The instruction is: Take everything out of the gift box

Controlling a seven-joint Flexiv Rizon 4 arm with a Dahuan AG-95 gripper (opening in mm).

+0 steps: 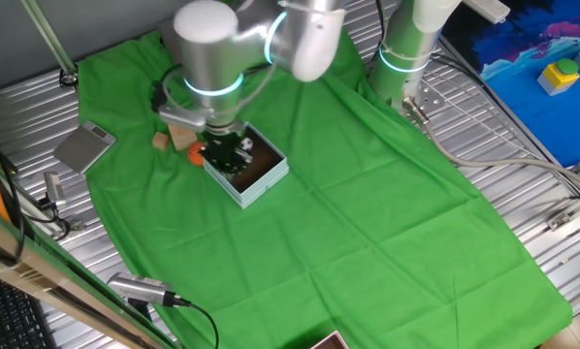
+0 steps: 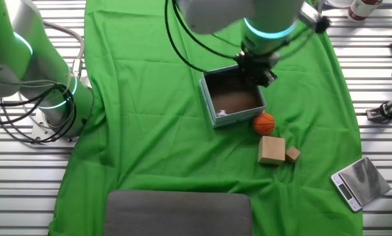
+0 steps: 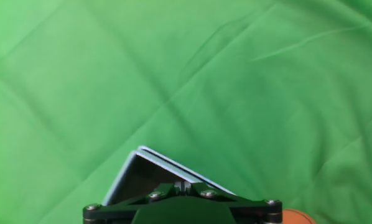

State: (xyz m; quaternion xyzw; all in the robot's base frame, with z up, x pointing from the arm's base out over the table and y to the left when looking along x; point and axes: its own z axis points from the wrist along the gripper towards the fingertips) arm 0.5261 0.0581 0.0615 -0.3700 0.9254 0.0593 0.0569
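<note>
Green cloth (image 1: 368, 213) covers my slatted metal table (image 2: 25, 196). Gift box (image 2: 233, 99) sits mid-cloth, gripper (image 2: 256, 73) at its far rim; the jaws are closed. Basketball (image 2: 263, 122), wooden blocks (image 2: 272, 150) lie beside; scale (image 2: 360, 182) half off-cloth.

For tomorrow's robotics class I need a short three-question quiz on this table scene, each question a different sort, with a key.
1. True or false: the orange mini basketball lies inside the gift box.
2. How many tan wooden blocks lie on the green cloth? A) one B) two C) four
3. Fill in: the gripper hangs over the box's ___ brown inside.

Key: 1 false; 2 B; 3 dark.
</note>
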